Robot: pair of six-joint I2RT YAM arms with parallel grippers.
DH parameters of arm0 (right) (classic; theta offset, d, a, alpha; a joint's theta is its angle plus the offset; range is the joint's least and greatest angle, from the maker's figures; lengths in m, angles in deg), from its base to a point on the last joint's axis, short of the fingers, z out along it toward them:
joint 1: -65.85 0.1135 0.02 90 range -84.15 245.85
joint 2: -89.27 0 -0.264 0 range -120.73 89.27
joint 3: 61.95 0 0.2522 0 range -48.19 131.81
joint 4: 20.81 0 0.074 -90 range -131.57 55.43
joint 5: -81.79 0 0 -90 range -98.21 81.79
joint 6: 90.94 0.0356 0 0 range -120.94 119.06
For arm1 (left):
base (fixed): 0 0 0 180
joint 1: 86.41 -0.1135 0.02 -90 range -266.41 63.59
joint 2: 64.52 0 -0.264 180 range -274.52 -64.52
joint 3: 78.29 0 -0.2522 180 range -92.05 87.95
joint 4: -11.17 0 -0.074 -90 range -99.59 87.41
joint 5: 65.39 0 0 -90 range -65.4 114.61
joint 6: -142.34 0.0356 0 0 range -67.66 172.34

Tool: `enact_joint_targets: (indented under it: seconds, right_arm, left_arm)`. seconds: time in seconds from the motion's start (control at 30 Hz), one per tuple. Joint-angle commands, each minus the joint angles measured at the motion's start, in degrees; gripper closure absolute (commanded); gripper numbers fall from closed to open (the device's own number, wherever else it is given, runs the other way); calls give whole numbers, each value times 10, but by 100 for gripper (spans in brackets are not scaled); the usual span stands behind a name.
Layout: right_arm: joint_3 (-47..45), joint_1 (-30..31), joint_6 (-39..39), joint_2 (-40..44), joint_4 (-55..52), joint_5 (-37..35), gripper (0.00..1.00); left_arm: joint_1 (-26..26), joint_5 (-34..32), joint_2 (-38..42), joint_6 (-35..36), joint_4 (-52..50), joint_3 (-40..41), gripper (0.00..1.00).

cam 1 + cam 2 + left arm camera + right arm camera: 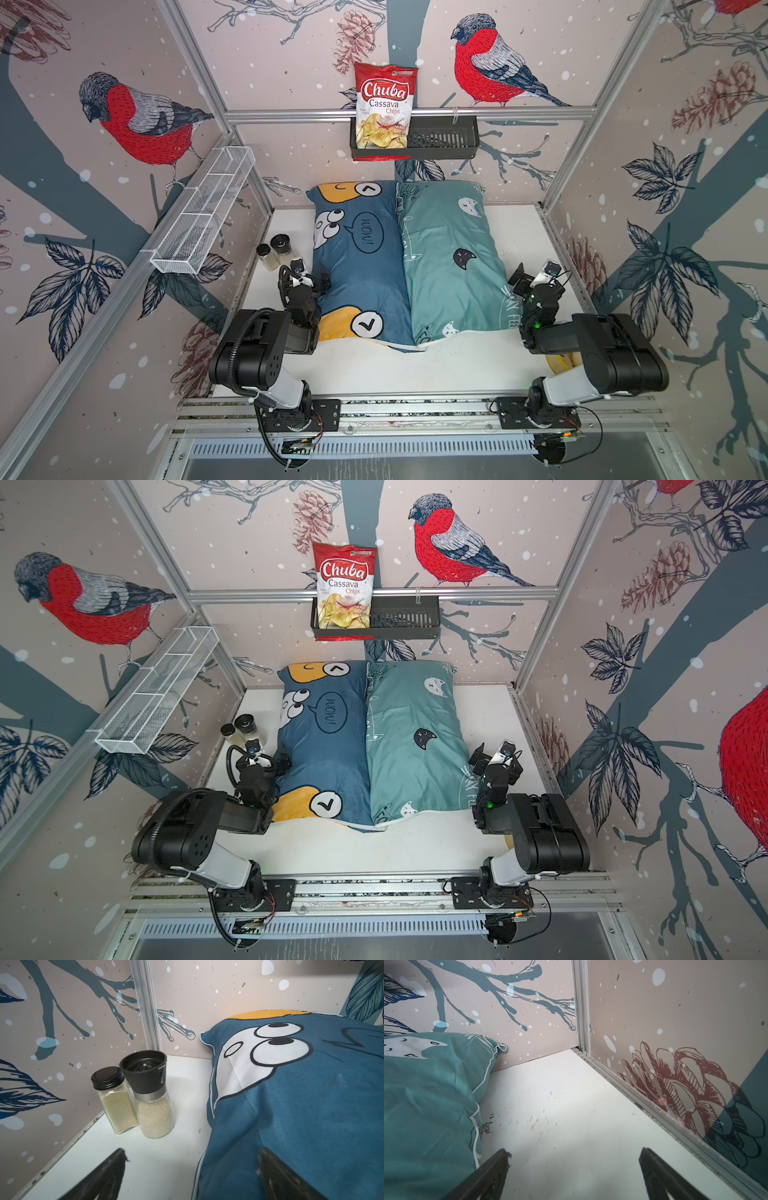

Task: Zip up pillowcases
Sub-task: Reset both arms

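The counter (457, 370) carries both pillowcases side by side, touching, between the two sets of fingers. The dark blue pillowcase (361, 270) lies just beside the left fingers (104, 1178); one finger overlaps its border, contact unclear. The teal pillowcase (451, 257) lies just beside the right fingers (660, 1178), apart from them. Both sets are spread wide and hold nothing. No zipper pull is discernible along the white edge (210, 1093); closure cannot be confirmed. Assessment: neither zipper is engaged.
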Motion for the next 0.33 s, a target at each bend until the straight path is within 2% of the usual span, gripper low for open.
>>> enact_joint_targets:
  seconds: [0.0, 0.3]
  right_arm:
    - [8, 3, -2, -1, 2, -4, 0]
    - [5, 6, -4, 0, 5, -9, 0]
  left_arm:
    - [-1, 15, -1, 9, 11, 2, 1]
    - [-1, 15, -1, 8, 11, 2, 0]
